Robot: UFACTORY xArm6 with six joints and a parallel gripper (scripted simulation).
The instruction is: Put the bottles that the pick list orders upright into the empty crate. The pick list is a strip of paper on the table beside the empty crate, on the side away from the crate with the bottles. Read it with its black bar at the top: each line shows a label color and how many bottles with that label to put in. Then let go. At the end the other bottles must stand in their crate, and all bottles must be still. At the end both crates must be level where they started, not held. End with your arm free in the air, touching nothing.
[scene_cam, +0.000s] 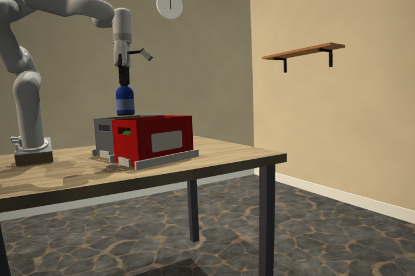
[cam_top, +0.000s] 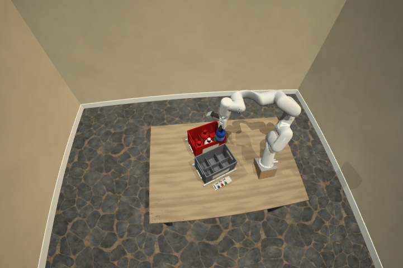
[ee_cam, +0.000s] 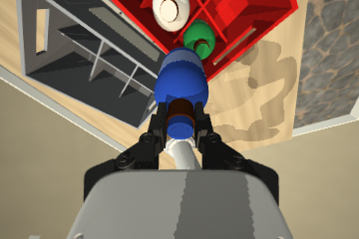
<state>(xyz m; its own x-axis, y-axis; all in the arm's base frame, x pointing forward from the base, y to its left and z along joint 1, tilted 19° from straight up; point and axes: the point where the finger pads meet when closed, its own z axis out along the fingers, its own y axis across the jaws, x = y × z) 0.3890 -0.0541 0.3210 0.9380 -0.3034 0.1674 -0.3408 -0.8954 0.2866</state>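
The table (cam_top: 176, 202) carries everything, and the red crate (cam_top: 195, 132) serves as the landmark: the arm's base (cam_top: 273, 173) stands well apart from it toward the right table edge in the top view, the grey crate (cam_top: 202, 166) sits just beside it, and the pick list (cam_top: 222, 182) lies on the grey crate's far side, away from the red one. The gripper (ee_cam: 180, 130) is clamped on the neck of the blue bottle (scene_cam: 125, 100) just under its cap, which lets the body hang straight down so it can go upright into a cell. The bottle hangs above the red crate's rim, at the corner nearest the grey crate — lifted free, judging by the exterior view, where its base shows over the crate tops. That side view hides the cells and the strip altogether. The top view shows the grey crate's open compartments and the strip's colored marks, too small to read. Only the wrist view shows the fingers flanking the neck, with a green bottle (ee_cam: 199, 36) and a white-topped one (ee_cam: 171, 12) standing in the red crate below — apparently among the bottles left there.
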